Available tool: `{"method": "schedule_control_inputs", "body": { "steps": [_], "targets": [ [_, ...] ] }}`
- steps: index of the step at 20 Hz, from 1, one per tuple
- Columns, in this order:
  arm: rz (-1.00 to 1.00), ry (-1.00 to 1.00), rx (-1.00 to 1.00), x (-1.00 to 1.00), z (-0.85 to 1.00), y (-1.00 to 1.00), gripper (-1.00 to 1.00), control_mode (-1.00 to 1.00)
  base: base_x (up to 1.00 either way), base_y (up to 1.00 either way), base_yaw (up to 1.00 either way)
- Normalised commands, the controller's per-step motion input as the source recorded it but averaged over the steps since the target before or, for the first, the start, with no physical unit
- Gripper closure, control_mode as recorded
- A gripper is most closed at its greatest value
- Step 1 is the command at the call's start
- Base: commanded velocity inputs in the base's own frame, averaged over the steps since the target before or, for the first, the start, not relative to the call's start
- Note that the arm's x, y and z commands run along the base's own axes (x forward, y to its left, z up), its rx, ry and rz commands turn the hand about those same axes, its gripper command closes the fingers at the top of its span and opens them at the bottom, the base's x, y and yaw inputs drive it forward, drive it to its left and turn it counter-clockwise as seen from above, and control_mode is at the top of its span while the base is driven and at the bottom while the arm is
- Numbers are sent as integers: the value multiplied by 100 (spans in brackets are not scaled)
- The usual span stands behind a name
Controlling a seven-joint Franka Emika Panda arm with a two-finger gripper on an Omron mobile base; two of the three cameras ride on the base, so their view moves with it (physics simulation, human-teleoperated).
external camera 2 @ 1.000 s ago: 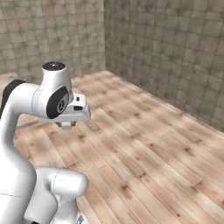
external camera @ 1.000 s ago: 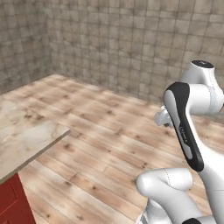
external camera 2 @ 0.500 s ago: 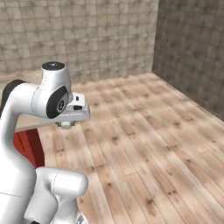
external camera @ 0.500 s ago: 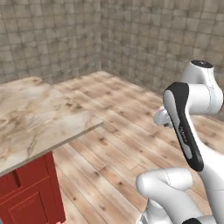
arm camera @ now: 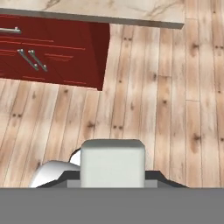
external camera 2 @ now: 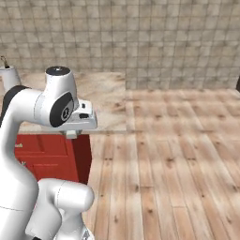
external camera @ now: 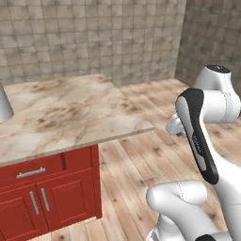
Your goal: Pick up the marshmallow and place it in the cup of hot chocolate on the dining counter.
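Note:
A white squarish marshmallow (arm camera: 113, 162) sits low in the hand view, and my gripper (arm camera: 113, 176) is shut on it, with dark finger parts just showing at its sides. My hand (external camera 2: 77, 121) hangs over the wooden floor, beside the corner of the dining counter (external camera: 70, 113). That beige marble slab on a red base also shows in the right base view (external camera 2: 108, 92) and along the top of the hand view (arm camera: 109, 11). The cup of hot chocolate is out of view.
A white paper towel roll (external camera 2: 9, 77) stands on the counter's far left, cut off at the edge of the left base view (external camera: 4, 106). Red cabinet doors with metal handles (external camera: 37, 200) face me under the slab. Open plank floor (external camera 2: 178, 154) stretches right, up to tiled walls.
The whole picture has shifted as the base moved. The counter has come from the left edge much further into view. The arm keeps its pose and the gripper stays shut on the marshmallow.

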Motion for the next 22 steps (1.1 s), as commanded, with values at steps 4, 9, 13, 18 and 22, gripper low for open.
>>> {"method": "schedule_control_inputs", "body": {
  "steps": [4,9,13,18,22],
  "targets": [
    [0,0,0,0,0,0,100,100,29,0,59],
    [0,0,0,0,0,0,100,100,47,-16,61],
    [0,0,0,0,0,0,100,100,39,-91,58],
    [0,0,0,0,0,0,100,100,9,-100,43],
    [0,0,0,0,0,0,100,100,-40,-100,38]
  ]
}}
